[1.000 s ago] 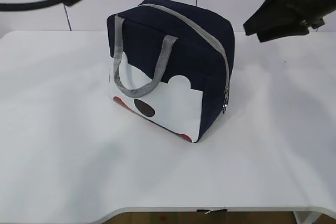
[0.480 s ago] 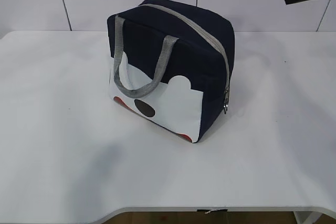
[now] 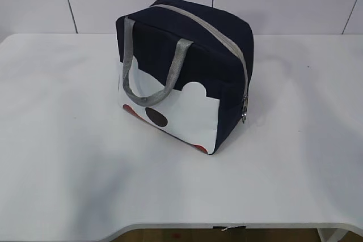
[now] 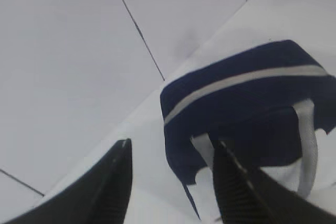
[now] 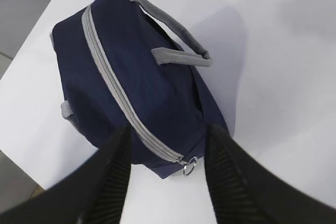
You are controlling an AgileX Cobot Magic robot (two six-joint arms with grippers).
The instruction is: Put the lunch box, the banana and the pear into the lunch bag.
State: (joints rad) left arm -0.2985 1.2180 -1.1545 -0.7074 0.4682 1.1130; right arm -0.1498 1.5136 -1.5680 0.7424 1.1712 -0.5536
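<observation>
Standing boxy navy fabric lunch bag (image 3: 187,72), grey zip (image 5: 123,98) shut.

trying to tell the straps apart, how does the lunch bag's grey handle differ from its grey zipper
The grey handle is a wide webbing strap looping free of the lunch bag on the dotted front; the grey zipper is a narrow band lying flat in the fabric. The handle hangs in a U, while the zipper runs over the top and down one side, closed, ending in a metal ring pull. Both are the same grey against navy.
</observation>
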